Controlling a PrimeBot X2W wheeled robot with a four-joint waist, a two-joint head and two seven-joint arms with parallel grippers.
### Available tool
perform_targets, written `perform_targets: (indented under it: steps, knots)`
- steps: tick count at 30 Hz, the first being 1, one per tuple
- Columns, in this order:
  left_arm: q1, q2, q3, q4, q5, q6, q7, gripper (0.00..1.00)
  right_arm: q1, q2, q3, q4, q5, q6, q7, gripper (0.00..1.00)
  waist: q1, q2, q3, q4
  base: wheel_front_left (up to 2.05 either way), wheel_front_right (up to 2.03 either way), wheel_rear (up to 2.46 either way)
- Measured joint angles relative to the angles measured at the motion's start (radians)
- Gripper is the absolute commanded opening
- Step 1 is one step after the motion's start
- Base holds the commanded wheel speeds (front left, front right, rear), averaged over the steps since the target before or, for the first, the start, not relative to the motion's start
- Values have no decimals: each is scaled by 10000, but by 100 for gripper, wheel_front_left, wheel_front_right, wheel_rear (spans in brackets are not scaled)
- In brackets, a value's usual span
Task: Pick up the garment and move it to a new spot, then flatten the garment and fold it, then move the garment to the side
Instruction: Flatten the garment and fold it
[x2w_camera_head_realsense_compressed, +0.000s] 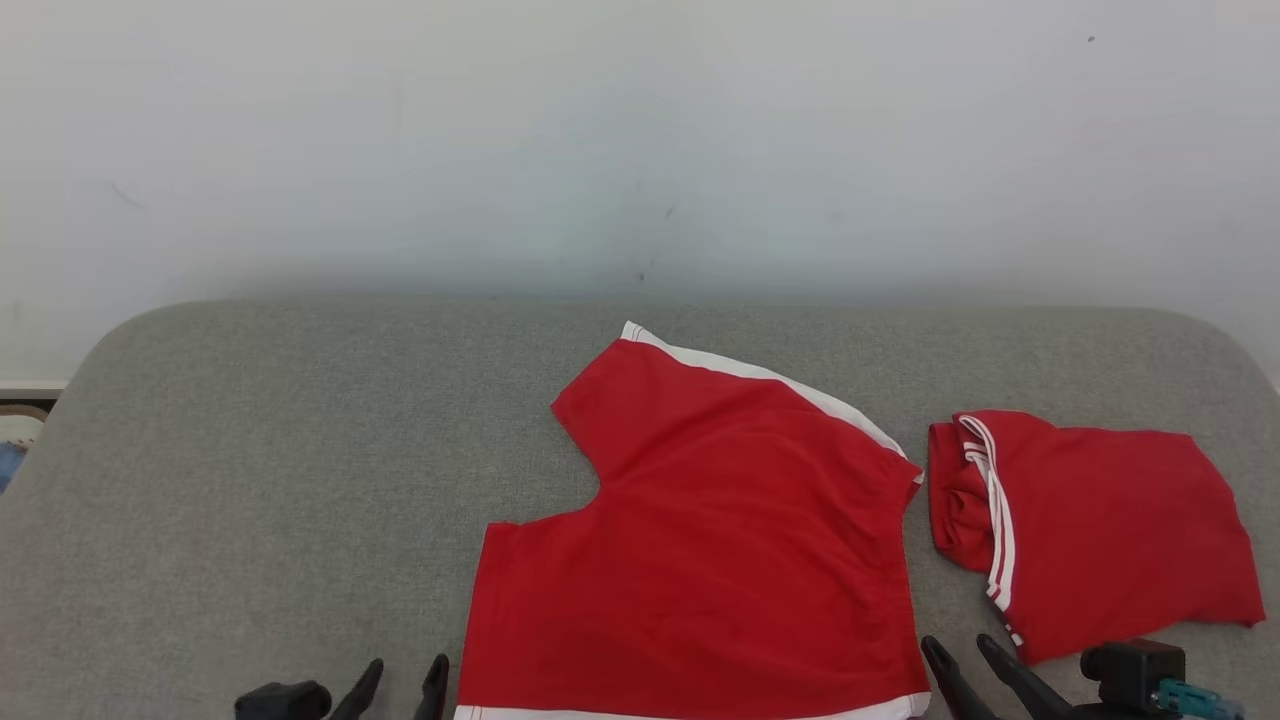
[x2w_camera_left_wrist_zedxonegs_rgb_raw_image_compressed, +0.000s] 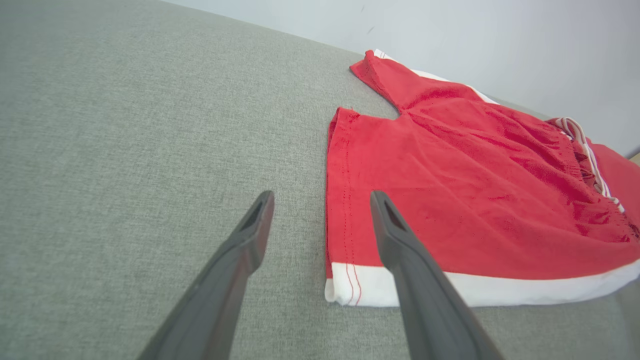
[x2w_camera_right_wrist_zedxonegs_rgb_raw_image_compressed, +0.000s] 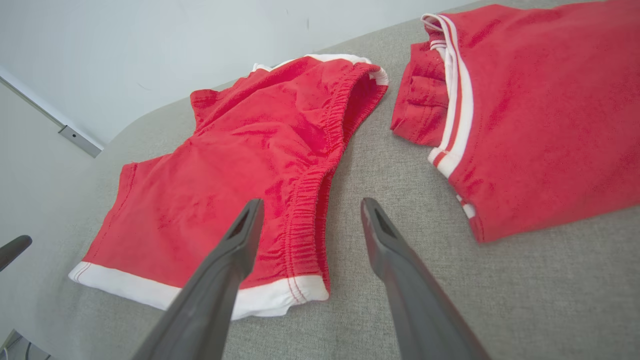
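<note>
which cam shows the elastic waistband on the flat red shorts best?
Right wrist view: the waistband runs up the frame centre, gathers sharp. Head view gives it as the shorts' plain right edge; left wrist view has it far off, foreshortened.

I see the shorts in bright red, with a white band along the hem and a white stripe down one edge. The folded garment is the same red with thin white stripes. The table is a flecked, woven grey and the wall a pale grey-white. My left gripper and right gripper are dark charcoal; one small part is teal.
</note>
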Motion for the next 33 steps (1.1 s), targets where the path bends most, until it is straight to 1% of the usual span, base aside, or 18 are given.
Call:
perform_targets:
  steps: [1, 4, 5, 7, 10, 12, 17, 19, 20, 22, 25, 30, 33]
  knots:
    - [31, -2, 153, -59, -4, 29, -38, 100, -17, -4, 69, -86, -182, -13, -4, 100, 0, 0, -5, -30, 0, 0, 0]
    - [125, 29, 658, -240, -67, 115, -121, 100, -93, -46, 31, -387, -723, -291, -90, 100, 0, 0, -16, -149, 0, 0, 0]
    - [149, 69, 779, -332, -54, 119, -142, 100, -123, -113, -4, -485, -892, -376, -111, 100, 0, 0, -17, -193, 0, 0, 0]
    - [190, 113, 997, -514, -13, 192, -192, 100, -135, -307, -151, -663, -1241, -639, -169, 100, 0, 0, -11, -283, 0, 0, 0]
    - [353, 138, 1246, -757, 19, 190, -194, 100, -105, -669, -305, -892, -1749, -1014, -174, 100, 0, 0, 20, -411, 0, 0, 0]
    - [573, 194, 1413, -905, 65, 192, -194, 100, -42, -769, -470, -1151, -1902, -1124, -176, 100, 0, 0, 50, -513, 0, 0, 0]
    - [1022, 286, 1960, -1246, 236, 201, -205, 100, 287, -777, -1108, -1902, -2128, -1273, -178, 100, 0, 1, 143, -823, 0, 0, 0]
    - [1247, 270, 2314, -1342, 550, 201, -207, 100, 481, -811, -1329, -2150, -2493, -1338, -178, 100, 0, 2, 176, -953, 0, 0, 0]
    - [1342, 255, 2508, -1407, 616, 201, -207, 100, 629, -826, -1490, -2288, -2648, -1419, -178, 100, 0, 1, 194, -1013, 0, 0, 0]
    - [1406, 148, 2861, -1618, 777, 203, -209, 100, 1029, -832, -1860, -2477, -2673, -1463, -178, 100, 0, 1, 240, -1088, 0, 0, 0]
    - [1520, -4, 3285, -1902, 1189, 201, -211, 100, 1425, -834, -1994, -2702, -3018, -1507, -178, 100, 0, 2, 312, -1120, 0, 0, 0]
    - [1723, -58, 3382, -2048, 1701, 201, -224, 100, 1428, -834, -2238, -3057, -3647, -1540, -178, 100, 0, 1, 386, -1133, 0, 0, 0]
    - [1728, -111, 3438, -2127, 1908, 203, -224, 100, 1424, -953, -2318, -3206, -4330, -1586, -176, 100, 0, 2, 409, -1128, 0, 0, 0]
